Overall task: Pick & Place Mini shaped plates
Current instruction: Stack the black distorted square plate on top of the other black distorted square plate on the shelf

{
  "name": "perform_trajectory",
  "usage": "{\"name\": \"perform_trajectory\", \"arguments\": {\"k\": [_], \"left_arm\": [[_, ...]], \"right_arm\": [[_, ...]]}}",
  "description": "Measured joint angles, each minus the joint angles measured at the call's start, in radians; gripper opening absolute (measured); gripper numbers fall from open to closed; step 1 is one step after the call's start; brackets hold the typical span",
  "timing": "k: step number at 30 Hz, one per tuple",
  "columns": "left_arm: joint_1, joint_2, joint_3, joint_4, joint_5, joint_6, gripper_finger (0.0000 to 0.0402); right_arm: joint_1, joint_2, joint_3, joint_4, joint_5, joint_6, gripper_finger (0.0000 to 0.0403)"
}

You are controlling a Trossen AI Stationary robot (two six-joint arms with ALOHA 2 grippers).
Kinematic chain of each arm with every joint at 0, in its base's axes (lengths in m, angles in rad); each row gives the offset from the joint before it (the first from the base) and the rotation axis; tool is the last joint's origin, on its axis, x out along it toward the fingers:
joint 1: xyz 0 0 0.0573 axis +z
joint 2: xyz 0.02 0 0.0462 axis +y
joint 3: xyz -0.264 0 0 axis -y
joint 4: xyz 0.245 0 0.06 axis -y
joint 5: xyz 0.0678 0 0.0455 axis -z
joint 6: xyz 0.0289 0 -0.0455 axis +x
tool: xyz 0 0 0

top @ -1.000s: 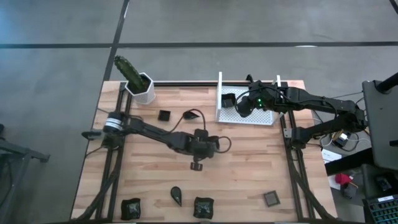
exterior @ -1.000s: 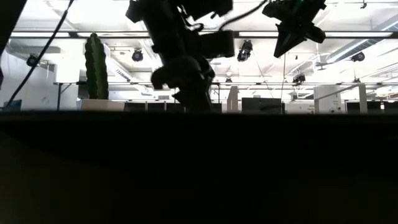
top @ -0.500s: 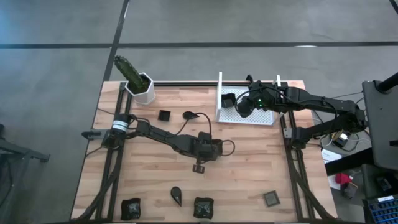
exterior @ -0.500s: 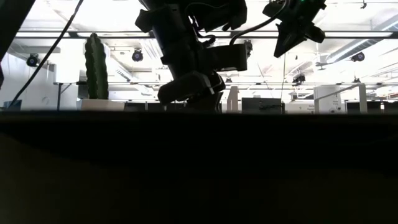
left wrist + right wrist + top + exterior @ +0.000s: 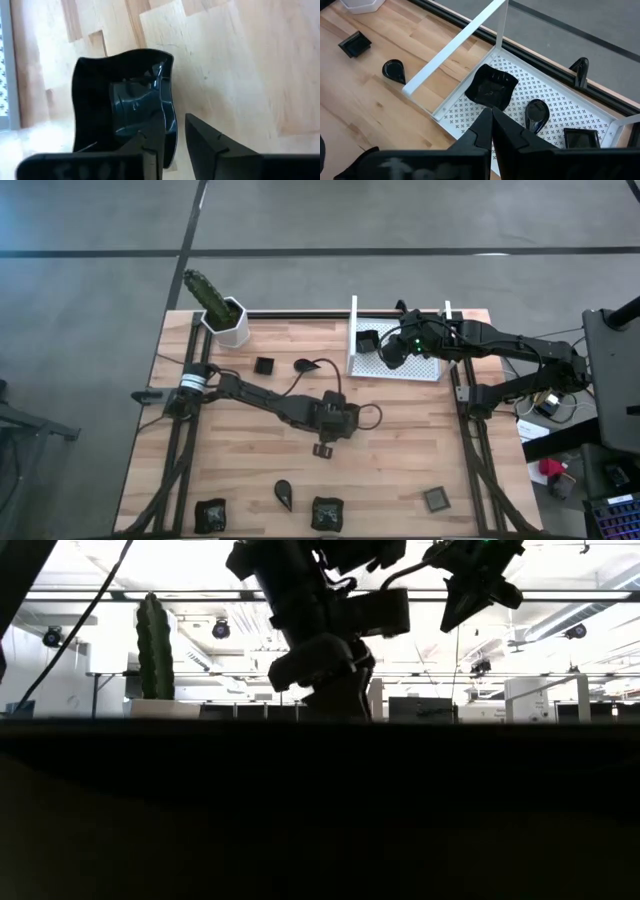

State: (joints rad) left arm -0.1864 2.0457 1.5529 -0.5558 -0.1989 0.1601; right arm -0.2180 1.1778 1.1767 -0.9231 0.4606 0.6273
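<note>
My left gripper (image 5: pixel 324 448) (image 5: pixel 170 131) hangs low over the middle of the table, open, pointing steeply down at a glossy black square plate with wavy edges (image 5: pixel 117 107). The plate lies flat on the wood. One finger (image 5: pixel 147 147) stands over the plate's hollow and the other (image 5: pixel 207 142) outside its edge. My right gripper (image 5: pixel 392 352) (image 5: pixel 492 114) hovers shut above the white tray (image 5: pixel 555 102). The tray holds a wavy square plate (image 5: pixel 490 89), a teardrop plate (image 5: pixel 537 112) and another square plate (image 5: pixel 577 138). My left gripper has the square plate's side edge (image 5: pixel 171 112) between its two fingers, coming at it from above on a slant. Whether either finger touches the plate, I cannot tell. The plate rests on the table.
More mini plates lie on the table: a square one (image 5: pixel 263 365) and a teardrop (image 5: pixel 308 365) at the far side. Several sit along the near edge (image 5: pixel 284 494) (image 5: pixel 327 512) (image 5: pixel 436 499). A white pot with a cactus (image 5: pixel 228 320) stands at the far left corner.
My left gripper has moved a little toward the table's right edge, staying low over the wood.
</note>
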Motion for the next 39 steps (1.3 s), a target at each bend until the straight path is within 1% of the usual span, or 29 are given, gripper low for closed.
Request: {"name": "perform_trajectory", "arguments": {"k": [6,11,13,17,22,26,28,30,34,37,39], "left_arm": [[0.001,-0.003,0.075,-0.124,-0.041,0.049,0.0078],[0.001,-0.005,0.134,-0.272,-0.091,0.048,0.0078],[0.002,-0.018,0.146,-0.321,-0.109,0.038,0.0078],[0.009,-0.077,0.136,-0.345,-0.147,0.020,0.0078],[0.020,-0.178,0.124,-0.356,-0.202,-0.018,0.0078],[0.028,-0.281,0.095,-0.357,-0.251,-0.050,0.0078],[0.031,-0.336,0.068,-0.359,-0.276,-0.074,0.0078],[0.032,-0.394,0.035,-0.357,-0.311,-0.096,0.0078],[0.032,-0.515,-0.044,-0.338,-0.357,-0.142,0.0078],[0.032,-0.601,-0.116,-0.299,-0.366,-0.173,0.0078],[0.032,-0.656,-0.167,-0.264,-0.369,-0.189,0.0078]], "right_arm": [[0.000,0.000,0.000,0.000,-0.001,0.000,0.0008],[0.000,0.000,0.000,-0.001,-0.051,-0.032,0.0008],[0.000,0.000,0.000,-0.001,-0.084,-0.063,0.0008],[0.002,0.000,-0.003,-0.001,-0.139,-0.099,0.0008],[0.014,0.000,-0.034,0.031,-0.262,-0.219,0.0008],[0.047,0.000,-0.104,0.146,-0.402,-0.318,0.0008],[0.071,0.001,-0.152,0.230,-0.475,-0.340,0.0008],[0.095,0.002,-0.201,0.318,-0.519,-0.343,0.0008],[0.136,0.002,-0.286,0.468,-0.532,-0.327,0.0008],[0.149,0.002,-0.327,0.536,-0.531,-0.327,0.0008],[0.155,0.002,-0.346,0.551,-0.530,-0.346,0.0008]]}}
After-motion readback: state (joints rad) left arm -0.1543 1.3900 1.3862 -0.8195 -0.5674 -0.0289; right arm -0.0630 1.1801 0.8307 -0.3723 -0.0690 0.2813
